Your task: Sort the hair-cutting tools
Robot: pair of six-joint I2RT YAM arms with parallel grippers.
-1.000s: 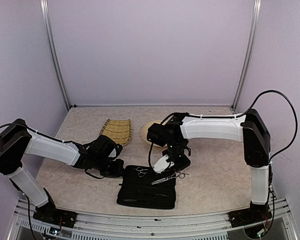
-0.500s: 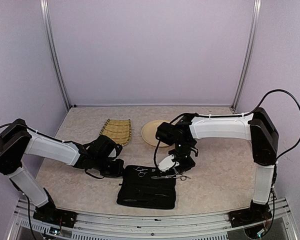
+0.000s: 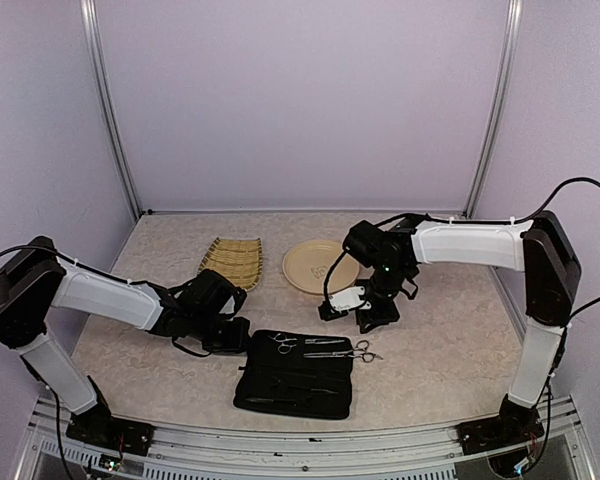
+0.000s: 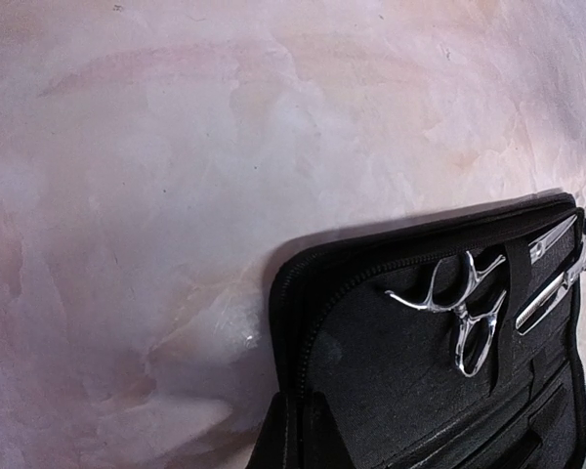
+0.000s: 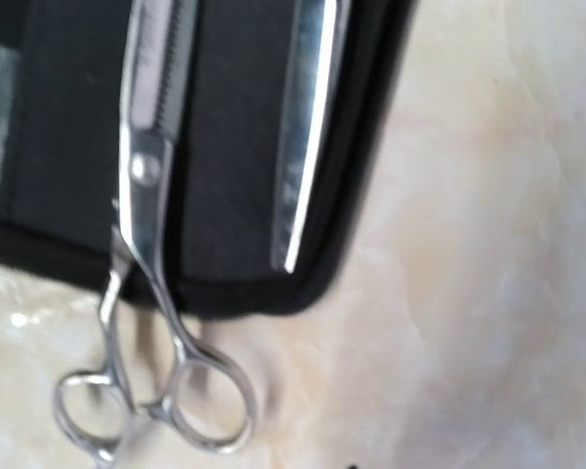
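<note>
A black zip case [image 3: 295, 385] lies open at the table's near middle. Two silver scissors lie on its far part: one [image 3: 283, 343] with its blades in a slot, also in the left wrist view [image 4: 466, 315], and one [image 3: 340, 350] with toothed blade, its rings off the case's right edge [image 5: 151, 396]. My left gripper [image 3: 235, 338] is shut on the case's left edge [image 4: 298, 430]. My right gripper [image 3: 348, 315] hangs open and empty above the table, just beyond the case. The black clips are not visible.
A woven bamboo tray [image 3: 232, 262] lies at the back left and a round tan plate [image 3: 315, 265] next to it, behind my right gripper. Metal frame posts and purple walls close in the table.
My right gripper has let go of the toothed scissors on the case and drawn back and slightly to the right. The left arm has not moved.
</note>
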